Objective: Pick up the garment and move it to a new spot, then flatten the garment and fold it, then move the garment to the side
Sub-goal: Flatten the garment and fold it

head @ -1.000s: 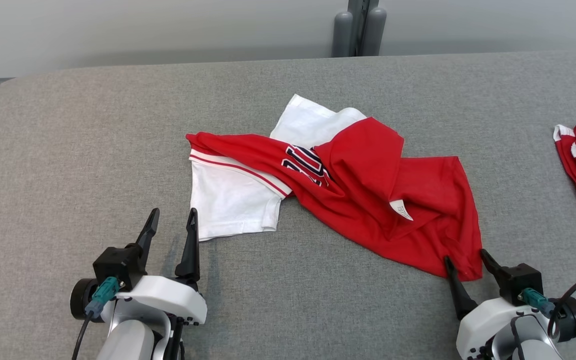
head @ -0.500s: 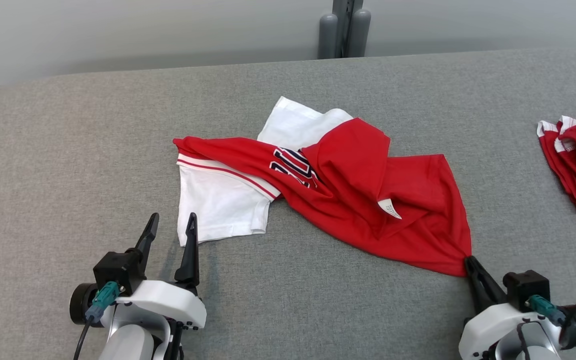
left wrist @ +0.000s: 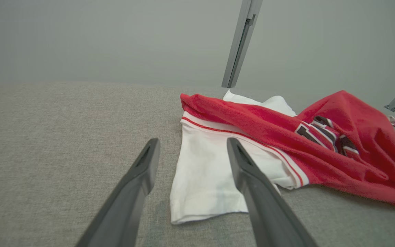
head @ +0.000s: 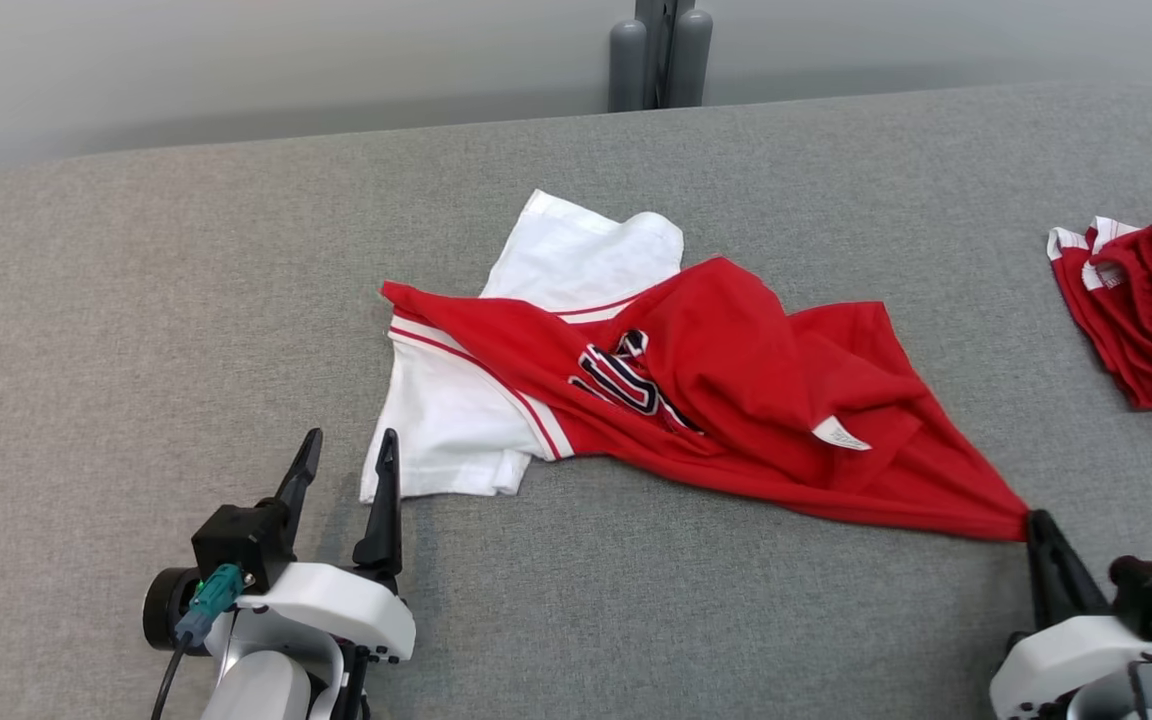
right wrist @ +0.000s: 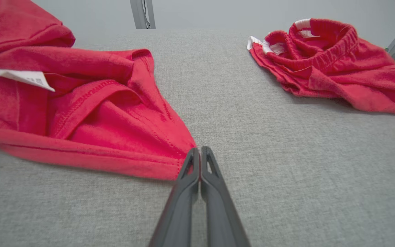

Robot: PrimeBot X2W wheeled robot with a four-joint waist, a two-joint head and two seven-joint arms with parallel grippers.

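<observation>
The garment (head: 736, 400), a red and white shirt with dark lettering, lies crumpled across the middle of the grey table (head: 136, 300). My right gripper (head: 1036, 522) is shut on its near right red corner (right wrist: 180, 161), and the cloth stretches to a point there. My left gripper (head: 346, 450) stands open just short of the white sleeve's (left wrist: 204, 185) near left corner; in the left wrist view the right finger (left wrist: 249, 175) overlaps the sleeve. A white label (head: 841, 433) shows on the red cloth.
A second red garment with white trim (head: 1136, 310) lies bunched at the table's right edge, also seen in the right wrist view (right wrist: 327, 65). Grey posts (head: 658, 55) stand behind the table's far edge. Bare grey surface spreads to the left and front.
My right gripper closed on the red corner and pulled it right and toward me, stretching the shirt out. The head camera also shifted. The left gripper stayed open near the white sleeve.
</observation>
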